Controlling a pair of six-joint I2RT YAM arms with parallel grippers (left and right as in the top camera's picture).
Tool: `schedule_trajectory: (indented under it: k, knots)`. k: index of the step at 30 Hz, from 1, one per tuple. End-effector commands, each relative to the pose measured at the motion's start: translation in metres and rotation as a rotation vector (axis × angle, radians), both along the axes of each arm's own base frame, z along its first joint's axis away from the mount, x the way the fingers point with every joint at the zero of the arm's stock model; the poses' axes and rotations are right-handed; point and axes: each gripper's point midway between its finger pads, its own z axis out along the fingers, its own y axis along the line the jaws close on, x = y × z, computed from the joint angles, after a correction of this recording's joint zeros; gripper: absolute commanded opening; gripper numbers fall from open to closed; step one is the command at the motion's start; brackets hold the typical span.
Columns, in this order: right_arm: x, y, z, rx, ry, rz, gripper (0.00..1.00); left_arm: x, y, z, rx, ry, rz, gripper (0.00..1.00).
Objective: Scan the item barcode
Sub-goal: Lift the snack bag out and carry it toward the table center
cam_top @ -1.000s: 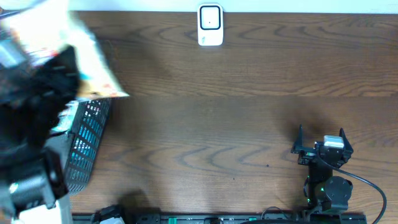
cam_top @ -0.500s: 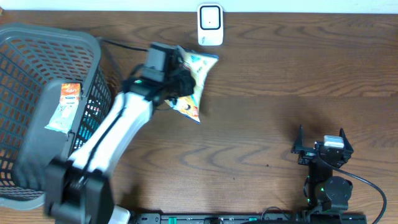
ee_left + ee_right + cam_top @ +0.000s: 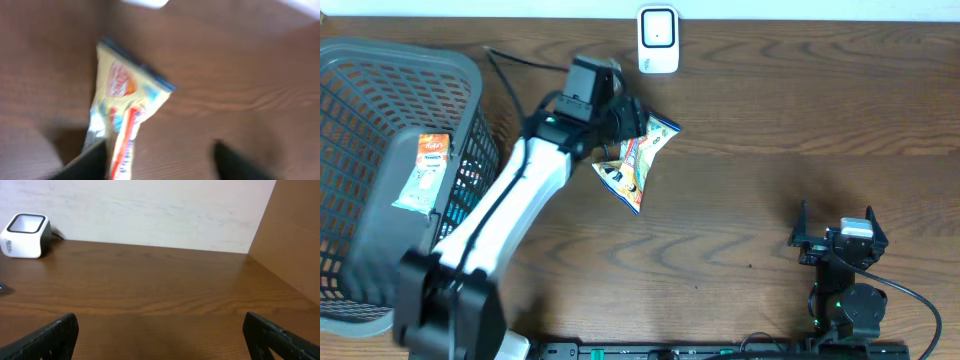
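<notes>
Our left gripper (image 3: 623, 122), upper middle of the overhead frame, has its jaws apart, the snack packet (image 3: 634, 165) at its tips, below the barcode scanner (image 3: 658, 40). Our right gripper (image 3: 835, 235) gapes wide, lower right.

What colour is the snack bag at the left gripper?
The snack bag is mainly yellow, with red and blue print; overhead view shows it best.

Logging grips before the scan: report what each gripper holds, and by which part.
Right gripper: open, empty. Left gripper: jaws apart at the near end of the snack bag; blur hides whether it grips.
</notes>
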Motion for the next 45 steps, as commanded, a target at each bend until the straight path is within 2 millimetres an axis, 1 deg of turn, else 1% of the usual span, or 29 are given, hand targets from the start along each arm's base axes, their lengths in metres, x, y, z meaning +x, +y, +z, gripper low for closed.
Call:
schedule_trajectory:
  k: [1, 2, 4, 7, 11, 13, 15, 16, 22, 24, 26, 27, 29, 31, 32, 33, 34, 35, 36, 37, 38, 40, 41, 42, 43, 44, 45]
  knots:
    - [0.000, 0.001, 0.000, -0.007, -0.001, 0.006, 0.99, -0.004, 0.004, 0.021, 0.001, -0.027, 0.003, 0.09]
    - [0.000, 0.001, 0.000, -0.007, -0.001, 0.006, 0.99, -0.008, 0.004, 0.013, 0.013, 0.001, 0.001, 0.08]
    - [0.000, 0.001, -0.001, -0.007, 0.000, 0.006, 0.99, -0.012, 0.003, -0.001, 0.032, 0.049, -0.006, 0.08]
    - [0.000, 0.001, 0.000, -0.006, -0.001, 0.006, 0.99, -0.014, -0.005, -0.025, 0.054, 0.103, -0.024, 0.07]
    - [0.000, 0.001, 0.000, -0.006, -0.001, 0.006, 0.99, -0.019, -0.016, -0.066, 0.086, 0.196, -0.054, 0.08]
    - [0.000, 0.001, 0.000, -0.006, -0.001, 0.006, 0.99, -0.023, -0.019, -0.084, 0.097, 0.245, -0.065, 0.08]
    - [0.000, 0.001, 0.000, -0.007, -0.001, 0.006, 0.99, -0.027, -0.017, -0.105, 0.119, 0.302, -0.066, 0.07]
    - [0.000, 0.001, 0.000, -0.007, -0.001, 0.006, 0.99, -0.030, -0.015, -0.120, 0.137, 0.344, -0.060, 0.08]
    - [0.000, 0.001, 0.000, -0.006, -0.001, 0.006, 0.99, -0.043, -0.003, -0.190, 0.226, 0.497, -0.040, 0.07]
    - [0.000, 0.001, 0.000, -0.006, -0.001, 0.006, 0.99, -0.049, -0.001, -0.209, 0.243, 0.544, -0.036, 0.07]
    - [0.000, 0.001, 0.000, -0.006, -0.001, 0.006, 0.99, -0.056, -0.001, -0.219, 0.248, 0.581, -0.022, 0.07]
    - [0.000, 0.001, 0.000, -0.007, -0.001, 0.006, 0.99, -0.058, -0.004, -0.217, 0.242, 0.585, -0.032, 0.07]
    - [0.000, 0.001, 0.000, -0.006, -0.001, 0.006, 0.99, -0.055, -0.012, -0.197, 0.236, 0.548, -0.053, 0.07]
    - [0.000, 0.001, 0.000, -0.007, -0.001, 0.006, 0.99, -0.049, -0.019, -0.168, 0.227, 0.482, -0.084, 0.08]
    - [0.000, 0.001, 0.000, -0.006, -0.001, 0.006, 0.99, -0.043, -0.022, -0.148, 0.224, 0.432, -0.091, 0.09]
    - [0.000, 0.001, 0.000, -0.006, -0.001, 0.006, 0.99, -0.039, -0.023, -0.131, 0.224, 0.386, -0.095, 0.17]
    - [0.000, 0.001, 0.000, -0.006, -0.001, 0.006, 0.99, -0.032, -0.022, -0.109, 0.229, 0.320, -0.099, 0.30]
    - [0.000, 0.001, -0.001, -0.007, 0.000, 0.006, 0.99, -0.027, -0.019, -0.092, 0.239, 0.266, -0.095, 0.42]
    - [0.000, 0.001, 0.000, -0.006, -0.001, 0.006, 0.99, -0.021, -0.013, -0.074, 0.260, 0.202, -0.074, 0.48]
    - [0.000, 0.001, 0.000, -0.006, -0.001, 0.006, 0.99, -0.016, -0.005, -0.060, 0.286, 0.154, -0.045, 0.56]
    - [0.000, 0.001, 0.000, -0.007, -0.001, 0.006, 0.99, -0.012, 0.005, -0.046, 0.316, 0.106, -0.010, 0.59]
    - [0.000, 0.001, 0.000, -0.006, -0.001, 0.006, 0.99, -0.004, 0.025, -0.025, 0.376, 0.032, 0.059, 0.60]
    - [0.000, 0.001, 0.000, -0.007, -0.001, 0.006, 0.99, -0.001, 0.034, -0.019, 0.399, 0.007, 0.079, 0.60]
    - [0.000, 0.001, 0.000, -0.006, -0.001, 0.006, 0.99, 0.002, 0.041, -0.016, 0.415, -0.003, 0.094, 0.59]
    - [0.000, 0.001, 0.000, -0.006, -0.001, 0.006, 0.99, 0.005, 0.046, -0.015, 0.422, -0.009, 0.096, 0.55]
    - [0.000, 0.001, 0.000, -0.007, -0.001, 0.006, 0.99, 0.008, 0.051, -0.018, 0.424, -0.004, 0.108, 0.45]
    - [0.000, 0.001, 0.000, -0.006, -0.001, 0.006, 0.99, 0.010, 0.056, -0.023, 0.425, 0.007, 0.120, 0.33]
